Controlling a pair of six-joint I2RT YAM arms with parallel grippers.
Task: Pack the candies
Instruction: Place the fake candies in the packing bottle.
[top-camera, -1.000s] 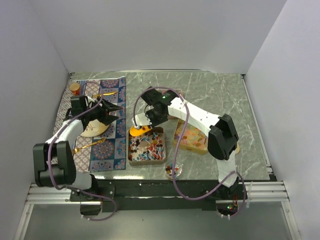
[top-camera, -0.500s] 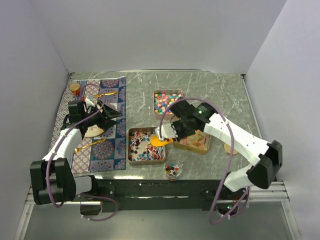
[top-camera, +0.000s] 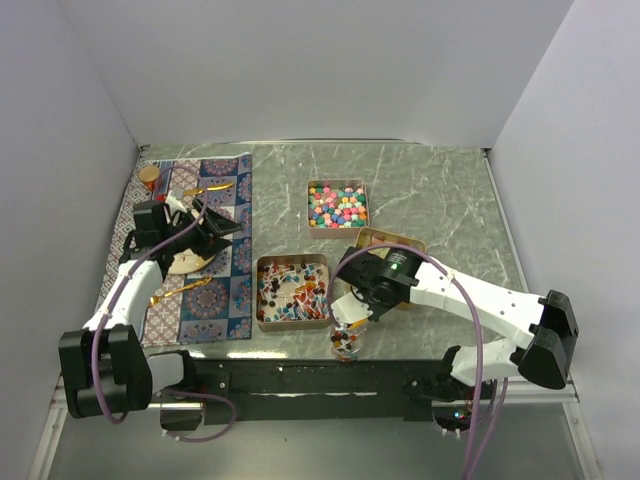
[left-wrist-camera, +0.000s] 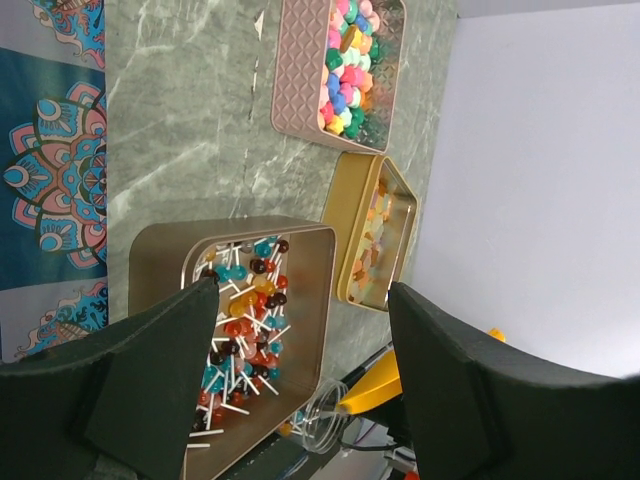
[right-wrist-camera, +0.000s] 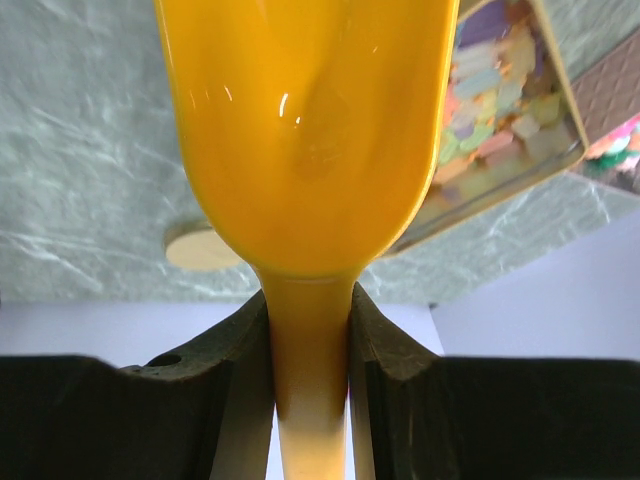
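The candies lie in three tins: bright balls (top-camera: 337, 204) in a pink tin (left-wrist-camera: 300, 70), red-blue pieces on white sticks (top-camera: 290, 288) in a brown tin (left-wrist-camera: 160, 270), and translucent squares (left-wrist-camera: 375, 235) in a gold tin (top-camera: 405, 241). A small clear jar (top-camera: 346, 342) at the front edge holds a few candies. My right gripper (top-camera: 346, 306) hangs just above the jar, shut on the handle of a yellow scoop (right-wrist-camera: 305, 130). The scoop's tip (left-wrist-camera: 372, 382) rests at the jar's mouth (left-wrist-camera: 318, 425). My left gripper (top-camera: 226, 226) stands open and holds nothing, above the patterned mat.
A patterned mat (top-camera: 215, 290) covers the left side, with a pale plate (top-camera: 185, 264), two gold utensils (top-camera: 182, 291) and a small orange cup (top-camera: 149, 177) on it. A round wooden disc (right-wrist-camera: 200, 245) lies on the marble. White walls enclose the table.
My right arm has swung with the scoop from the brown tin toward the front, ending over the jar. The left gripper has opened a little wider and barely shifted.
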